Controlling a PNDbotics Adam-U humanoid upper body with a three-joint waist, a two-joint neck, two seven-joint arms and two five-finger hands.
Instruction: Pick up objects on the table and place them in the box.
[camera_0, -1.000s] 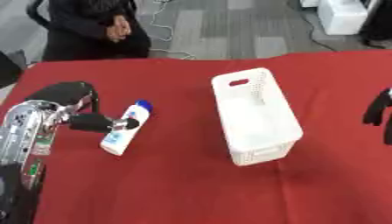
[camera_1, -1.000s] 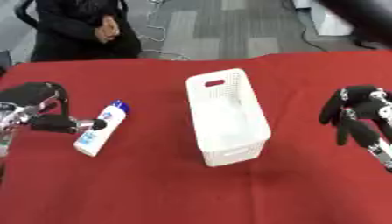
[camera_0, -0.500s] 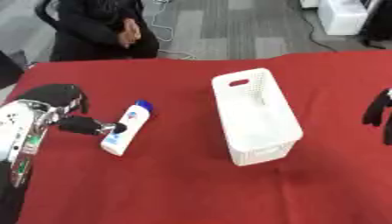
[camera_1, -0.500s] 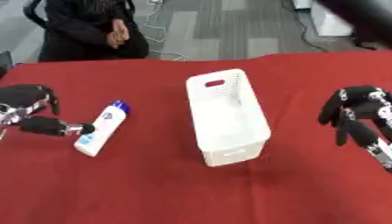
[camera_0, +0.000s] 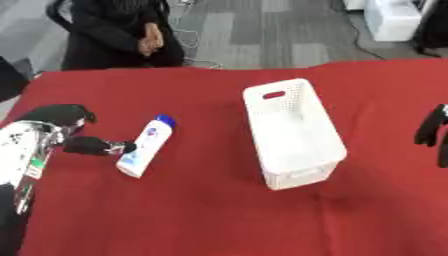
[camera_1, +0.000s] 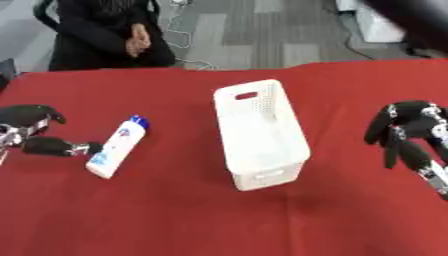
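Note:
A white bottle with a blue cap (camera_0: 147, 144) lies on its side on the red table (camera_0: 201, 210), left of centre. My left hand (camera_0: 72, 132) is just to its left, fingers relaxed and apart, with one fingertip (camera_0: 125, 147) touching or nearly touching the bottle's side. A white perforated box (camera_0: 292, 131) stands in the middle of the table with nothing visible inside. My right hand (camera_1: 404, 134) hovers open at the right edge, fingers hanging down, holding nothing.
A person in dark clothes sits beyond the far edge of the table at the upper left, hands together. Grey floor, cables and white equipment lie behind the table.
My left hand has drawn back to the left and down, away from the bottle's top. The bottle, the box and my right hand stay where they were.

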